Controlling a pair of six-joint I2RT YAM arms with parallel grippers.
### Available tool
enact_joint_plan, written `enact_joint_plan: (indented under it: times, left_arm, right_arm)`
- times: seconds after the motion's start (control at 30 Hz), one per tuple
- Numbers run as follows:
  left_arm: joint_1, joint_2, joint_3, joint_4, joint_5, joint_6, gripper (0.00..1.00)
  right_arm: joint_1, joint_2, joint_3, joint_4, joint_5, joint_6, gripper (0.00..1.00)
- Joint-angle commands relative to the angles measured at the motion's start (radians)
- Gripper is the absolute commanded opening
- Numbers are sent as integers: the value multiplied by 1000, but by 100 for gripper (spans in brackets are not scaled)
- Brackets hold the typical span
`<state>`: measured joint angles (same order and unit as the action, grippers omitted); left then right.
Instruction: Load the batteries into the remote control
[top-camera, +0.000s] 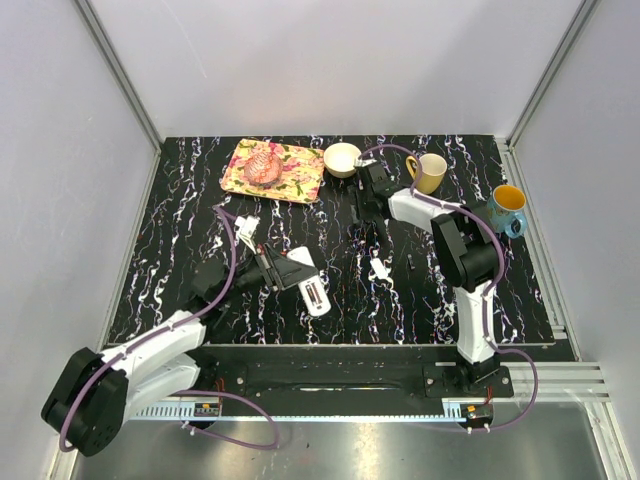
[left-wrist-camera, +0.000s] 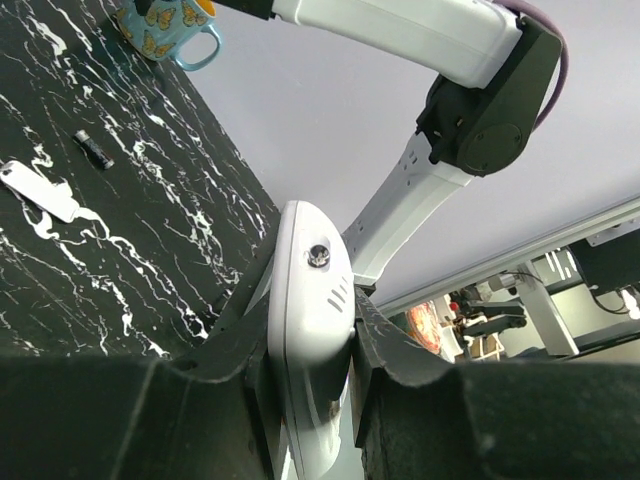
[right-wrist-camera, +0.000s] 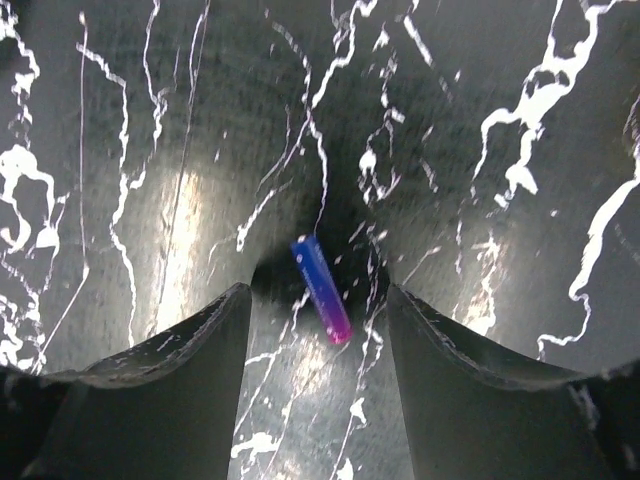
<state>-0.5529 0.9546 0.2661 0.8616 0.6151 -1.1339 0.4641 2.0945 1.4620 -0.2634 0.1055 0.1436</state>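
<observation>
My left gripper (top-camera: 281, 268) is shut on the remote control (top-camera: 306, 281), a white bar held well above the table with its slot and reddish marks facing up. In the left wrist view the remote (left-wrist-camera: 308, 300) stands clamped between both fingers. My right gripper (top-camera: 377, 220) is open, pointing down at the table. In the right wrist view a blue-purple battery (right-wrist-camera: 321, 302) lies on the table between its spread fingers (right-wrist-camera: 200, 350), touching neither. A second dark battery (top-camera: 409, 263) lies near the flat white cover piece (top-camera: 379, 268); both also show in the left wrist view, battery (left-wrist-camera: 93, 149) and cover (left-wrist-camera: 38, 188).
A floral tray (top-camera: 295, 175) holding a pink thing, a cream bowl (top-camera: 342, 159) and a yellow mug (top-camera: 428, 172) stand along the back. A blue butterfly mug (top-camera: 506, 208) stands at the right edge. Grey walls close in the table.
</observation>
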Motion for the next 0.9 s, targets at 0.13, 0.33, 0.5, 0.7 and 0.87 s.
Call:
enact_joint_plan:
  times: [0.13,0.33,0.5,0.7,0.87]
  left_arm:
    - [10,-48,41,-81,11,91,0]
    - [8,-20,28,-30,15,65,0]
    - [10,2,19,22,24,43,0]
    - [10,3,15,31,28,37,0]
    - [8,1,10,33,28,37,0]
  right_arm:
    - [-16,50,129,4,8,-39,53]
    - [-16,50,100,6,-9,-29,48]
    - [-16,50,78,13,-32,-24,52]
    - [-16,65,80,0,-35,-18,46]
    - [-15,75,74,-10,-23,-6,38]
